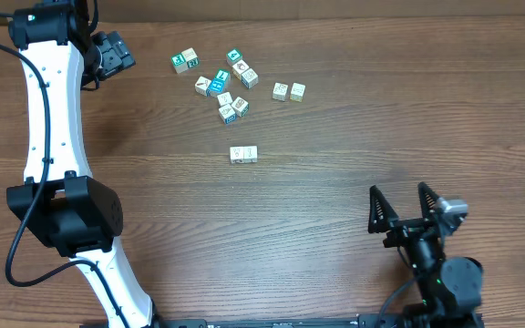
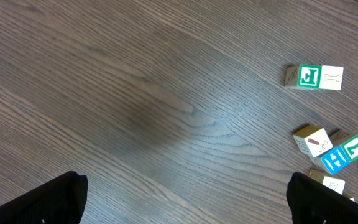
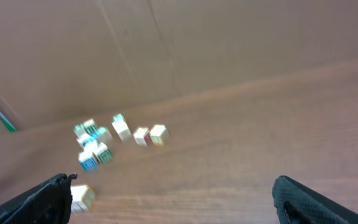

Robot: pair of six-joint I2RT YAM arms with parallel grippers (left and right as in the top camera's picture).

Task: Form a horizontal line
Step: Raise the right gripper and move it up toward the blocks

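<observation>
A short row of two pale wooden cubes [image 1: 243, 154] lies touching side by side near the table's middle, apart from the other cubes. In the blurred right wrist view it shows at the lower left [image 3: 82, 198], by the left finger. My left gripper [image 1: 117, 55] is at the far left back, left of the cubes. In the left wrist view its jaws [image 2: 188, 208] are open and empty over bare wood. My right gripper [image 1: 401, 208] is open and empty near the front right, far from the row; it also shows in the right wrist view [image 3: 179, 202].
A loose cluster of teal-and-white and pale cubes [image 1: 226, 87] lies at the back middle. A pair of pale cubes [image 1: 289, 91] lies to its right. A green-lettered pair [image 1: 185, 61] lies to its left and also shows in the left wrist view [image 2: 316, 77].
</observation>
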